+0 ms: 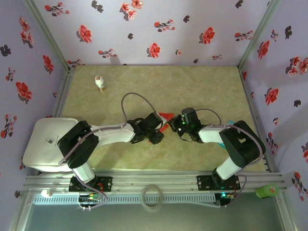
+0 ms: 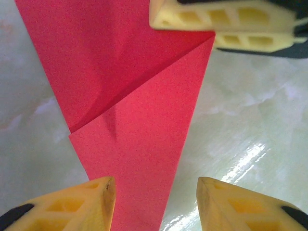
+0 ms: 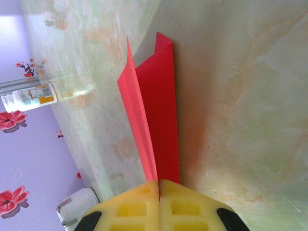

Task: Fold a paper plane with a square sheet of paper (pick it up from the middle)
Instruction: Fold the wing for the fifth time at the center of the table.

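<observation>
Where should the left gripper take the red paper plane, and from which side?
Grip the paper plane at its narrow tapered end, head-on along the taper, with the left gripper: that end lies between its open fingers, while the shut right gripper pinches the paper's side edge.

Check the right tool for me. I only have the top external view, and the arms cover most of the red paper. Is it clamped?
Observer: Yes. In the right wrist view the right tool is shut on the thin bright red folded sheet of paper, with its fingertips pressed together on the paper's side edge.
Operator: Left tool gripping too?
Observer: No. The left wrist view shows the left tool open, its yellow fingers apart and the paper's narrow end running between them.
Operator: Any folds in?
Observer: Yes. The left wrist view shows a diagonal flap folded over. Its edge ends beside the right tool's cream fingers.
</observation>
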Motion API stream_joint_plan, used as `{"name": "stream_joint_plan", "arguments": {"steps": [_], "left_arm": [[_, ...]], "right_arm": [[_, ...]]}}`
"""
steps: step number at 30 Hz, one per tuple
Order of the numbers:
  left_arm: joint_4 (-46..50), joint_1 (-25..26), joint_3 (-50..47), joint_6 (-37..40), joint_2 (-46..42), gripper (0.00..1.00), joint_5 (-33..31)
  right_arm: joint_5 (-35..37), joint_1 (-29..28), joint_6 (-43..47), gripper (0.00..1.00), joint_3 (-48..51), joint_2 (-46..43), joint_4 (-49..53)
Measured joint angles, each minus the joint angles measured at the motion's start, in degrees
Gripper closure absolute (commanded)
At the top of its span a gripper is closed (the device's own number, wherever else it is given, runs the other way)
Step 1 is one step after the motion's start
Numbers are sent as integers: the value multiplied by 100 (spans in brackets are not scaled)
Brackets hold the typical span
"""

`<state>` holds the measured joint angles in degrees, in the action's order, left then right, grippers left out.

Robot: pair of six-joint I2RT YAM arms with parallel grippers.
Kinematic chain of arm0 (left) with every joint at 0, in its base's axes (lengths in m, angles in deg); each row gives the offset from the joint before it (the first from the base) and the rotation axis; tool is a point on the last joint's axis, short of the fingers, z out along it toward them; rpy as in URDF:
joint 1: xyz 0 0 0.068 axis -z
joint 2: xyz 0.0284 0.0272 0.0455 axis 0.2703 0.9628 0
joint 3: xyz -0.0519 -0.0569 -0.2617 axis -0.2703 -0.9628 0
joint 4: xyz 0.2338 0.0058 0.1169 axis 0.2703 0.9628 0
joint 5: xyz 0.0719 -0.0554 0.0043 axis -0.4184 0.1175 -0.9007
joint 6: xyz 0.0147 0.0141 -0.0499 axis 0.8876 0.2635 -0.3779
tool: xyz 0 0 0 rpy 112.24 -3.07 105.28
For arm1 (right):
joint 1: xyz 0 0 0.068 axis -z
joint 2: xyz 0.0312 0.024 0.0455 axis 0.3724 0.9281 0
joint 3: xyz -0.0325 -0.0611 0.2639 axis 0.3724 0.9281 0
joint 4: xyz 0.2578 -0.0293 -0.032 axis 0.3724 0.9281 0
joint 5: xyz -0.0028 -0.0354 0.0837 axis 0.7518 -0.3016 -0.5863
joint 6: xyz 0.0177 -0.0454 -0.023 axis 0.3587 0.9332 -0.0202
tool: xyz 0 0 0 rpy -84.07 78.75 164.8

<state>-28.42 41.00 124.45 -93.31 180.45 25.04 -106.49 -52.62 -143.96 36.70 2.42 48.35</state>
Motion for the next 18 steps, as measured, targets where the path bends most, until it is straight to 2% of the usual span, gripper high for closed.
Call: {"name": "stream_joint_plan", "arguments": {"steps": [18], "left_arm": [[9, 162, 267, 94, 426, 55, -498]], "right_arm": [[0, 0, -66, 97, 0, 0, -46]]}}
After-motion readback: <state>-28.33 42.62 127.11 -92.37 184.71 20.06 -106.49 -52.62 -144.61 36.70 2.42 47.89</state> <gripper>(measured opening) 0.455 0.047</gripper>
